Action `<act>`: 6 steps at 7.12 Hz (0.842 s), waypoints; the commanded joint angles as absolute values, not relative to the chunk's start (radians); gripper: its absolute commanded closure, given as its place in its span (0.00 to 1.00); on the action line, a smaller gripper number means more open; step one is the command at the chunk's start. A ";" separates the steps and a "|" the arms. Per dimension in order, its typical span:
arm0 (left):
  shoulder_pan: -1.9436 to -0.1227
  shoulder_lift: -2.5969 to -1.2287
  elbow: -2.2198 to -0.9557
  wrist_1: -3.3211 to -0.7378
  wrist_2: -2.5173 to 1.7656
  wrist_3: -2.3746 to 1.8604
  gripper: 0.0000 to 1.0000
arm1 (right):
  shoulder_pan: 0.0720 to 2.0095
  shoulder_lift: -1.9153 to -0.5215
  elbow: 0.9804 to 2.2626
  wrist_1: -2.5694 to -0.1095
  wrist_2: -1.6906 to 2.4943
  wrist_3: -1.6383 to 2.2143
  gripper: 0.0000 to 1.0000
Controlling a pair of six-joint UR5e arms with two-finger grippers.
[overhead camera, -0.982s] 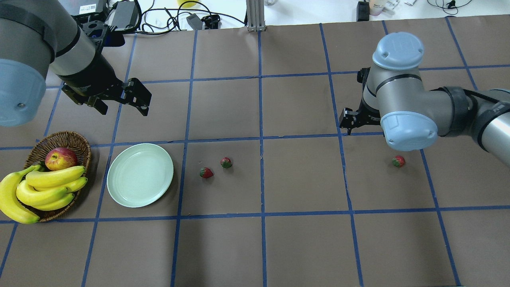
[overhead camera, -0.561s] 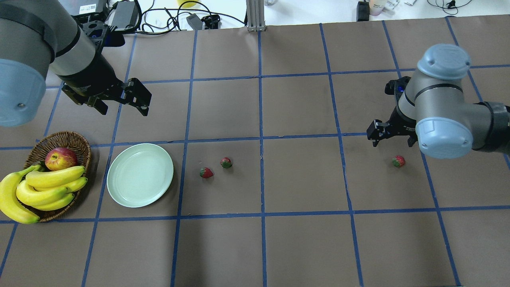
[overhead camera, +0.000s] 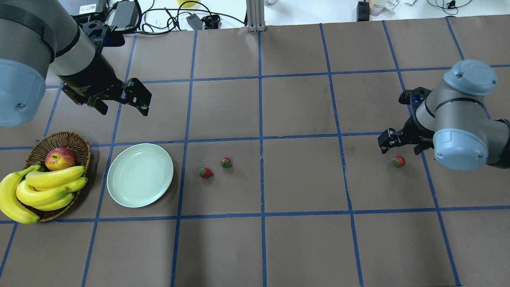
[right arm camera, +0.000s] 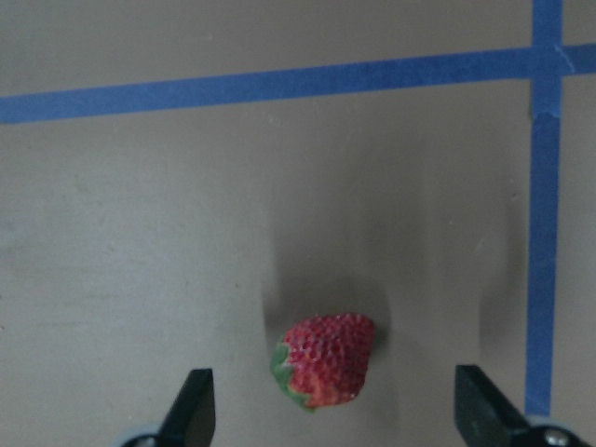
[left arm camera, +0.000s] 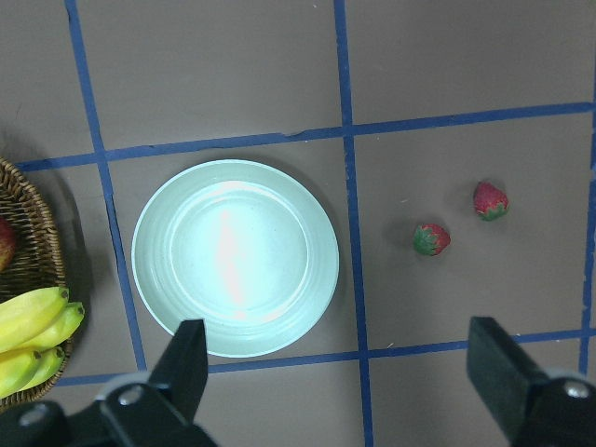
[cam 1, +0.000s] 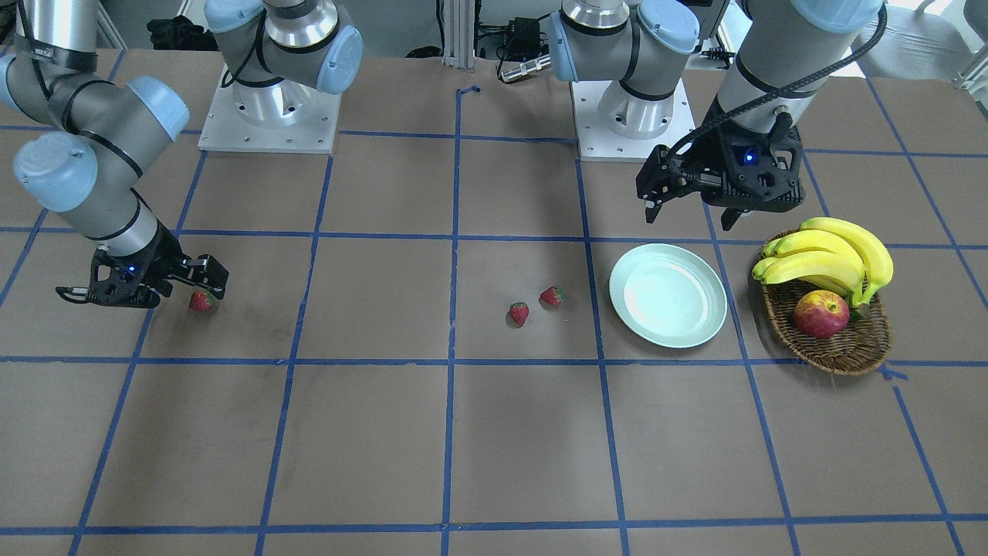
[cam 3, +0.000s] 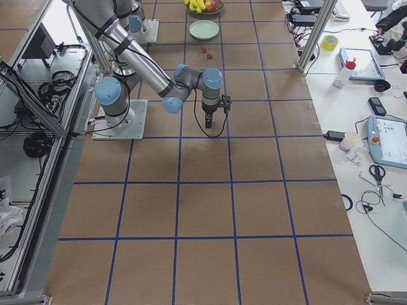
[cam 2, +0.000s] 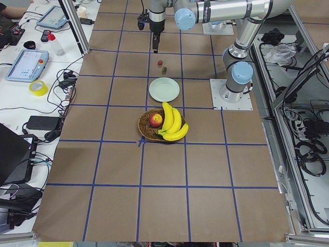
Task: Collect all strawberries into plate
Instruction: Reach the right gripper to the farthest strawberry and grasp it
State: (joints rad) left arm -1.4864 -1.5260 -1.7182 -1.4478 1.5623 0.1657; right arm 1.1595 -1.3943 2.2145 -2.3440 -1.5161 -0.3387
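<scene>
Three small red strawberries lie on the brown table. Two (overhead camera: 206,172) (overhead camera: 226,162) sit close together just right of the empty mint-green plate (overhead camera: 140,175); they also show in the left wrist view (left arm camera: 431,239) (left arm camera: 490,200). The third strawberry (overhead camera: 398,161) lies far right. My right gripper (overhead camera: 399,150) is open and hovers just above it; in the right wrist view the strawberry (right arm camera: 326,358) lies between the spread fingers. My left gripper (overhead camera: 122,108) is open and empty, held high behind the plate (left arm camera: 235,256).
A brown wicker basket (overhead camera: 59,137) with a bunch of bananas (overhead camera: 44,187) and a red-yellow apple (overhead camera: 60,158) stands left of the plate. Blue tape lines grid the table. Cables and boxes lie beyond the far edge.
My right arm has swung to the right and toward the near edge, bringing its open gripper over the far-right strawberry. The left arm, plate and strawberries have not moved.
</scene>
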 commanded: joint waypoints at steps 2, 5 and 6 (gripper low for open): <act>-1.486 -1.522 -1.736 -1.445 1.565 0.166 0.00 | 1.154 -1.378 2.230 -2.353 -1.449 -0.322 0.47; -1.486 -1.522 -1.738 -1.445 1.565 0.166 0.00 | 1.157 -1.376 2.227 -2.364 -1.440 -0.298 0.74; -1.486 -1.520 -1.736 -1.443 1.565 0.167 0.00 | 1.157 -1.377 2.221 -2.361 -1.446 -0.298 0.82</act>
State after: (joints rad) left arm -1.4864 -1.5211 -1.7376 -1.4446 1.5647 0.1661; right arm 1.1564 -1.3768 2.2269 -2.3625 -1.4423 -0.2987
